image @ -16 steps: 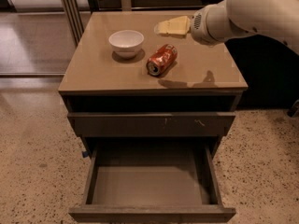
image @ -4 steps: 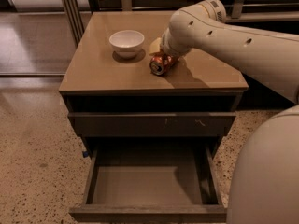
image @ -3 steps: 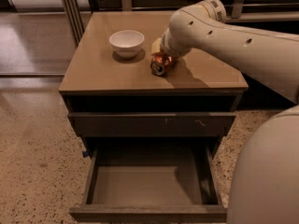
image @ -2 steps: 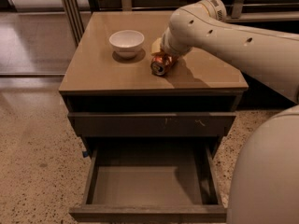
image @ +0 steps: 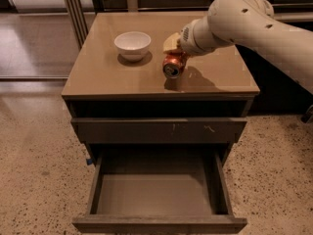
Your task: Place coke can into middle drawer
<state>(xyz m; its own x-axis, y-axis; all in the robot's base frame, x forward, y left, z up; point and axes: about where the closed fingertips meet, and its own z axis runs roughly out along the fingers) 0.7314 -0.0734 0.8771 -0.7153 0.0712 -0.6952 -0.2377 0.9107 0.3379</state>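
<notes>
The coke can [image: 172, 66] is red-orange with a silver end that faces the camera. It is tilted and sits just above the cabinet top [image: 98, 77], right of centre, with its shadow under it. My gripper [image: 174, 54] comes in from the right on the white arm and is shut on the can from above and behind. The middle drawer [image: 156, 196] of the cabinet is pulled open. Its taupe floor is bare and its plain front panel is nearest the camera.
A white bowl [image: 132, 44] stands on the cabinet top left of the can. A closed drawer front with small white scratches [image: 161, 130] sits above the open drawer. Speckled floor lies on both sides of the cabinet. Metal legs [image: 73, 9] stand at the back left.
The arm's bulk has swung up and out of the lower right foreground. The can has stayed in about the same spot, but the gripper has now shut on it and it shows its end, raised slightly off the top.
</notes>
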